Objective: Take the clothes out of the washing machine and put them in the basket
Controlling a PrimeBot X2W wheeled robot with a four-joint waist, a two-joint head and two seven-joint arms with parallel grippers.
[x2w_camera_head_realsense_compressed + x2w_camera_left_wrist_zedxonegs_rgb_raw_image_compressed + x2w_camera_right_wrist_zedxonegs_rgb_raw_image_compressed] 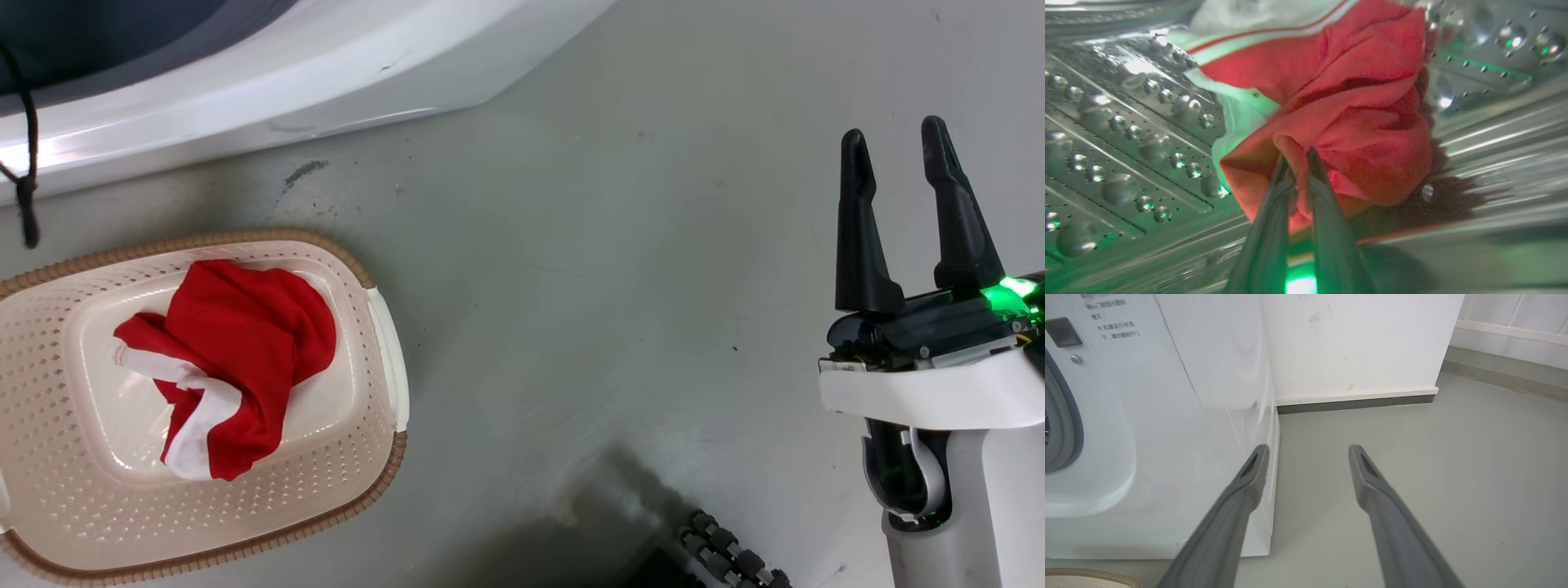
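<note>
- The left claw point(1297, 157) is inside the washing machine's perforated steel drum point(1126, 134), its two fingers drawn close together and pinching a fold of a red garment point(1355, 106).
- That red garment lies bunched on the drum wall — a white band with a thin red stripe runs across its upper part, and white trim shows along its left edge.
- The other red garment point(237, 343) lies crumpled in the basket point(384, 482), resting on the basket's bottom, with white bands showing at its left and lower edges.
- The basket stands on the grey floor point(612, 286) just in front of the washing machine point(286, 73); its brown woven-look rim also shows at the bottom left corner of the right wrist view point(1086, 573).
- The right claw point(894, 131) hangs over bare floor well to the right of the basket, fingers spread wide and holding nothing.
- In its own wrist view the right claw point(1308, 449) points towards the right front corner of the washing machine point(1167, 437), where the machine meets a white wall point(1351, 343) — the grey door gasket point(1069, 428) shows at the left edge.
- A green light glows on the right wrist.
</note>
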